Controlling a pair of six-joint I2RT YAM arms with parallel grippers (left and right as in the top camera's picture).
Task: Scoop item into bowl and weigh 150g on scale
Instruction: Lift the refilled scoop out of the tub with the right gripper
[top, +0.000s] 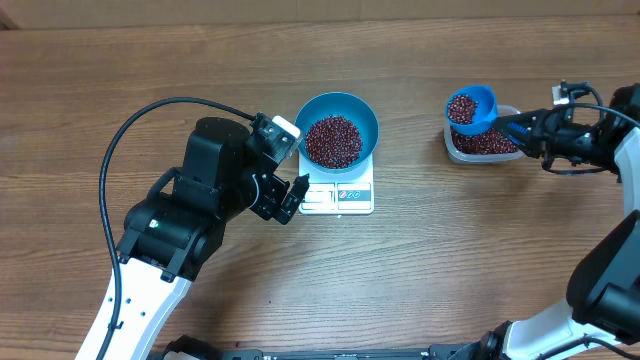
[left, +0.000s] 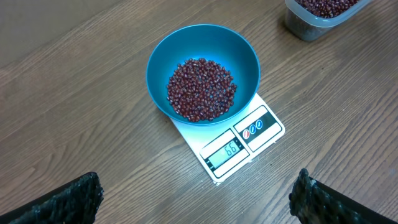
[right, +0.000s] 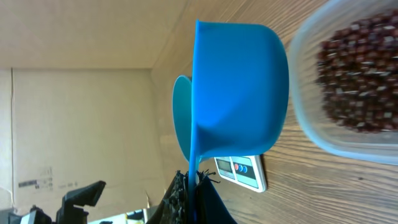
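My left gripper (top: 290, 163) hangs just left of the scale (left: 244, 147), its two fingers (left: 65, 202) spread as wide as they go and holding nothing, the wrist camera looking down between them at the wooden table (top: 150, 60). The scale, small, white and flat, lies with its grey display and coloured buttons along the edge facing me; the display seems to read 66. On the scale's rear part sits the round blue bowl (left: 244, 57), wider than the platform beneath it and overhanging it on both sides, with a loose pile of dark red-brown beans (left: 202, 89) covering its bottom. Well to the right of the scale, my right gripper (top: 522, 128) is pressed tight on the handle of a small blue scoop (top: 470, 108), which it holds level and partly filled with more beans. The scoop hangs over the scale-side end of a clear plastic tub (top: 483, 143), which stands on the table well to the right of the scale and carries its own layer of beans.
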